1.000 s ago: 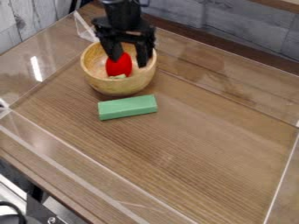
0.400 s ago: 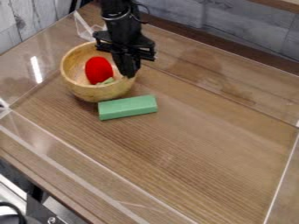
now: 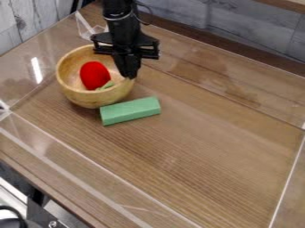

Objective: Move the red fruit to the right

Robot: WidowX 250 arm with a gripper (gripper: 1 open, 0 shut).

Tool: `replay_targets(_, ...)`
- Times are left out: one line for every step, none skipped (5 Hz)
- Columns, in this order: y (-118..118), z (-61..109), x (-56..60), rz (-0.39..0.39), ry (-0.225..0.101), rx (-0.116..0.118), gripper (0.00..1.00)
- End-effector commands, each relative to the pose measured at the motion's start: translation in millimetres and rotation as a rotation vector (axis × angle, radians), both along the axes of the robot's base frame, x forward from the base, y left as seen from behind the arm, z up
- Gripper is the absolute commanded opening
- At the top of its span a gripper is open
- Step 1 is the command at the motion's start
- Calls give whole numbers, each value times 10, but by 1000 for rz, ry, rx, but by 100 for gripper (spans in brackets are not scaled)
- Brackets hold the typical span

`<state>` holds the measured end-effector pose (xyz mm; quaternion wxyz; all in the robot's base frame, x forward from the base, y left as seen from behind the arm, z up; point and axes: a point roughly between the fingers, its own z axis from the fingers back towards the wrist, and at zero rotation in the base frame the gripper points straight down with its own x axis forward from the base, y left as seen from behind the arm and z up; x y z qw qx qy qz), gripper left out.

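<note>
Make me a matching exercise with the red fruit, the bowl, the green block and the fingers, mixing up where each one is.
1. red fruit
2. bowl
3. green block
4. fingers

A. flat on the table, outside the bowl
B. inside the bowl
C. at the bowl's rim
D. around the fruit, beside the block

Pairs: 1-B, 2-D, 3-A, 4-C

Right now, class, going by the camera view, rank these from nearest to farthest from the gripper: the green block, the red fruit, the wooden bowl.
1. Wooden bowl: its right rim is at the gripper.
2. Red fruit: inside the bowl, left of the gripper.
3. Green block: outside the bowl, toward the viewer.
</note>
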<state>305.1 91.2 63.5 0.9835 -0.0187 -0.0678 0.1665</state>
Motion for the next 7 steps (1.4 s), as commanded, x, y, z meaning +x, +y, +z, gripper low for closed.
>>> replay_targets(40,380,94,68,-89,34,0)
replay_targets(-30,475,116,120,-97,36,0)
replay_targets(-177,500,124,118,-105,32,0)
replay_targets(-309,514,125,121,-109,28,0)
replay_targets(-404,612,96,119,-114,22,0)
replay_targets(-560,697,66,106,-118,17,0)
replay_targets(-643,712,70,123,-124,22,0)
